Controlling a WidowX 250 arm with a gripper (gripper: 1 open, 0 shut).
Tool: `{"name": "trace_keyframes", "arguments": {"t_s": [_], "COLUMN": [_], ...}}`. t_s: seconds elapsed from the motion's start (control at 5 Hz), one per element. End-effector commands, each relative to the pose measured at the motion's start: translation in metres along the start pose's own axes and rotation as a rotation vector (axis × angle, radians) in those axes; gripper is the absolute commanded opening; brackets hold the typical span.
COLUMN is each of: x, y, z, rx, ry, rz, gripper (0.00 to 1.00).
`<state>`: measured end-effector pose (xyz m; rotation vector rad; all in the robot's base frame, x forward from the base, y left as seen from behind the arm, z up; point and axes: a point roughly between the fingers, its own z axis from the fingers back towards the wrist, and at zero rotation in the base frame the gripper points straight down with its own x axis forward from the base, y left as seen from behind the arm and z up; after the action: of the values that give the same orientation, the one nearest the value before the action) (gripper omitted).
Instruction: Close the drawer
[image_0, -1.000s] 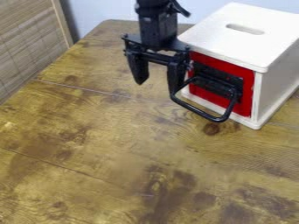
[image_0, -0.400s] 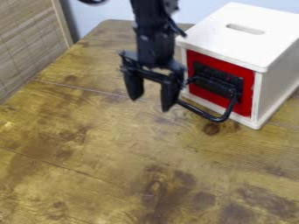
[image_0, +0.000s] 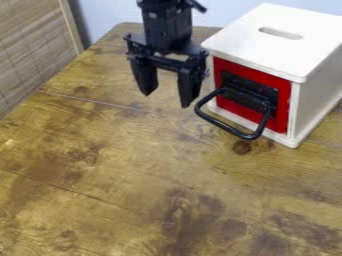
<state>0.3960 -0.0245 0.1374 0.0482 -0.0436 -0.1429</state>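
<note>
The drawer has a red front with a black plate, set in a white cube-shaped box with a slot in its top, at the back right of the table. Its large black loop handle hangs out over the wood towards me. The red front looks roughly flush with the box. My gripper hangs open just left of the drawer front, fingers pointing down, with nothing between them. Its right finger is a short way from the handle, not touching it.
The wooden table stretches to the front and left. A slatted wooden panel stands at the far left. A pale wall runs behind the box.
My gripper has drifted left and slightly back, away from the drawer front and handle. It stays open. The drawer and box have not moved.
</note>
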Motion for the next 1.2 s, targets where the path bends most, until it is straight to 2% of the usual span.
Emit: {"name": "trace_keyframes", "arguments": {"t_s": [0.0, 0.2, 0.6, 0.8, 1.0], "x": [0.016, 0.021, 0.018, 0.004, -0.010], "y": [-0.012, -0.012, 0.012, 0.014, 0.016], "z": [0.012, -0.003, 0.030, 0.041, 0.031], "rx": [0.018, 0.017, 0.035, 0.044, 0.048], "ry": [-0.044, -0.025, -0.060, -0.086, -0.099], "rz": [0.024, 0.048, 0.067, 0.068, 0.073], "gripper": [1.00, 1.00, 1.00, 1.00, 1.00]}}
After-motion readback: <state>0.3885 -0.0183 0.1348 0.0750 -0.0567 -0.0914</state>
